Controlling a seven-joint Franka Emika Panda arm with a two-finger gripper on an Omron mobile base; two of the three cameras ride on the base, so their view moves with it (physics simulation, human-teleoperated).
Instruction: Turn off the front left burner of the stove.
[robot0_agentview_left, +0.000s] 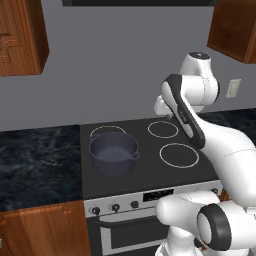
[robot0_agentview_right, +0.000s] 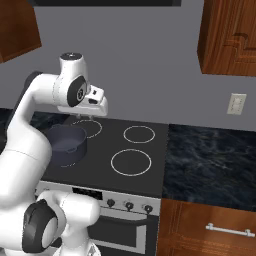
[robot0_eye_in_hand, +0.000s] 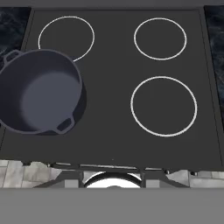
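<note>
sitting on the stove (robot0_agentview_left: 150, 172) front left ring: one dark pot (robot0_agentview_left: 114, 153), two handles. knobs (robot0_agentview_left: 115, 206) on silver panel. tool state: cannot tell.

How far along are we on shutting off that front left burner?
Barely started. Nothing looks done: the arm is raised over the stove, its hand well above the glass, looking down at the middle of the cooktop, with the pot on the front left burner off to the left. No knob on the front panel is touched. Left: lower to the panel and turn the right knob.
</note>
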